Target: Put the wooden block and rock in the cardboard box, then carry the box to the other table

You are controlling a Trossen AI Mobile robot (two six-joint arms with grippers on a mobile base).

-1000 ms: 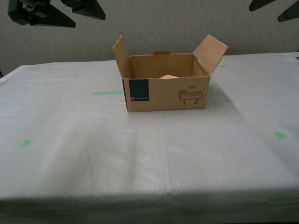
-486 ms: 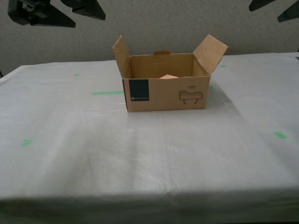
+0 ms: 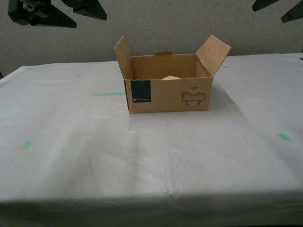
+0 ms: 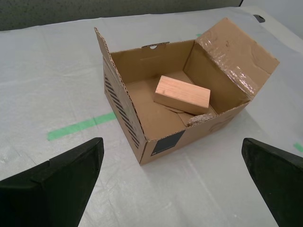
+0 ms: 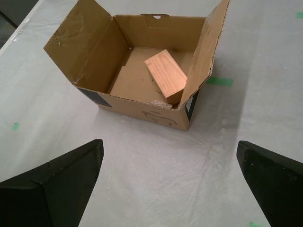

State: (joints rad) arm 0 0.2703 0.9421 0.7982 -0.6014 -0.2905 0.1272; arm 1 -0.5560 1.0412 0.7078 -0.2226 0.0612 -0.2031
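Note:
The cardboard box (image 3: 165, 94) stands open on the other table (image 3: 142, 161), a wrinkled white sheet with green tape marks. Inside lies the wooden block (image 4: 182, 94) (image 5: 165, 75); only its top edge (image 3: 170, 77) shows in the exterior view. The rock (image 4: 199, 119) (image 5: 158, 101) sits against the box's front wall beside the block. My first gripper (image 5: 168, 143) hangs open above the table in front of the box, holding nothing. My second gripper (image 4: 171, 140) is also open and empty, raised off the box's striped side. Both are well apart from the box.
Green tape marks (image 3: 109, 93) (image 3: 284, 136) (image 3: 26, 144) dot the sheet. Dark arm parts (image 3: 42, 12) (image 3: 279, 7) hang at the exterior view's top left and top right. A grey wall (image 3: 156, 23) stands behind the table. The table's front edge (image 3: 151, 203) is near the camera.

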